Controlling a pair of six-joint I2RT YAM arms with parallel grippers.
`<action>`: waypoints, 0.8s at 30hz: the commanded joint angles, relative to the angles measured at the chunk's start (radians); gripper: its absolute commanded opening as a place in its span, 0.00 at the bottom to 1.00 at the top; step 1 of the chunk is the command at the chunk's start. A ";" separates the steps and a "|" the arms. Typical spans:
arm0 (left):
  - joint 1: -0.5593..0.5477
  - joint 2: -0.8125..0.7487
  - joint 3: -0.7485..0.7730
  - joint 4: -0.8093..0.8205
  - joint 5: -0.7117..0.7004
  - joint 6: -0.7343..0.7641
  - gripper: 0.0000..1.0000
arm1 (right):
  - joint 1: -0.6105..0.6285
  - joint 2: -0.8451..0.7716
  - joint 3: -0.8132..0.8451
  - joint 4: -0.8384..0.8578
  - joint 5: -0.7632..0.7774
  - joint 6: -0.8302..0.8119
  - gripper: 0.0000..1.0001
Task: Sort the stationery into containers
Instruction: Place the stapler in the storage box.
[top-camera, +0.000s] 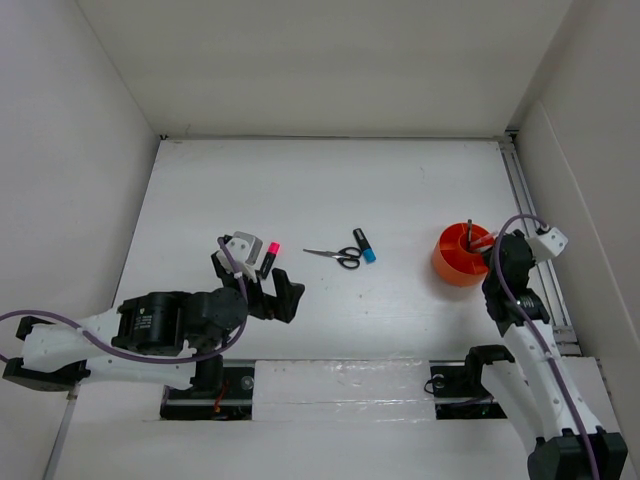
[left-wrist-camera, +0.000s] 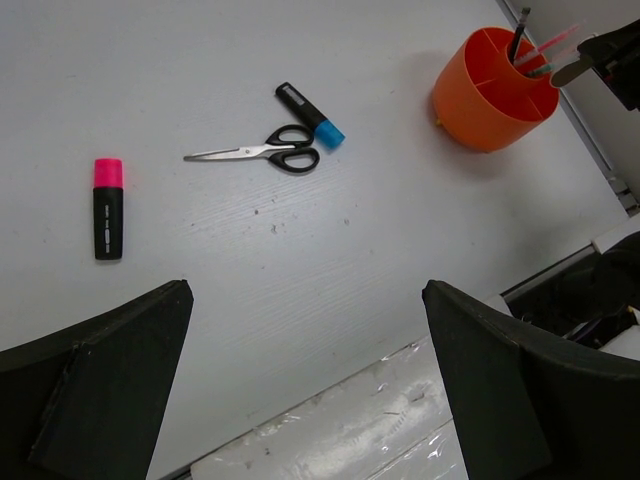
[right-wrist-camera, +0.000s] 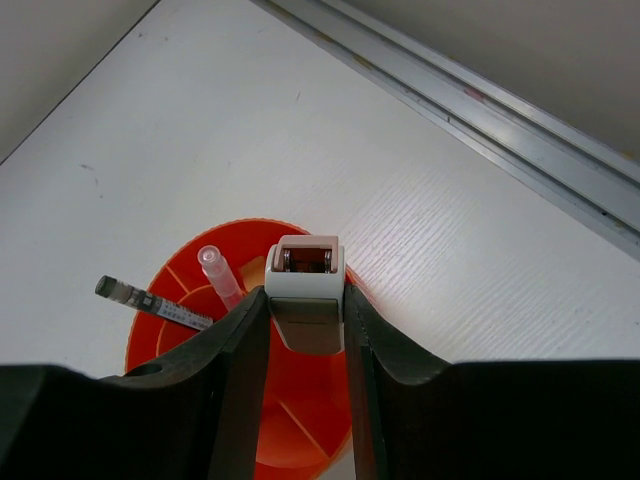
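The orange cup (top-camera: 462, 262) stands at the right with a dark pen (right-wrist-camera: 150, 298) and a clear red pen (right-wrist-camera: 220, 278) in it. My right gripper (right-wrist-camera: 307, 312) is shut on a small white-and-grey eraser-like block (right-wrist-camera: 307, 268) and holds it over the cup's rim (right-wrist-camera: 170, 300). The pink-capped marker (left-wrist-camera: 108, 208), the black-handled scissors (left-wrist-camera: 265, 155) and the blue-capped marker (left-wrist-camera: 310, 115) lie on the table. My left gripper (left-wrist-camera: 305, 330) is open and empty above the table, just near of the pink-capped marker (top-camera: 270, 254).
A metal rail (right-wrist-camera: 480, 110) runs along the table's right edge, close behind the cup. White walls close in the table at left, back and right. A taped strip (left-wrist-camera: 380, 400) lines the table's near edge under my left gripper.
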 joint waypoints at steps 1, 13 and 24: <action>-0.002 -0.005 -0.013 0.028 0.001 0.013 1.00 | -0.006 -0.021 -0.007 0.053 -0.032 0.012 0.00; -0.002 -0.005 -0.013 0.028 0.001 0.013 1.00 | -0.006 -0.006 -0.007 0.044 -0.032 0.021 0.00; -0.002 -0.015 -0.013 0.037 0.001 0.013 1.00 | -0.006 -0.006 0.002 0.034 -0.042 0.030 0.06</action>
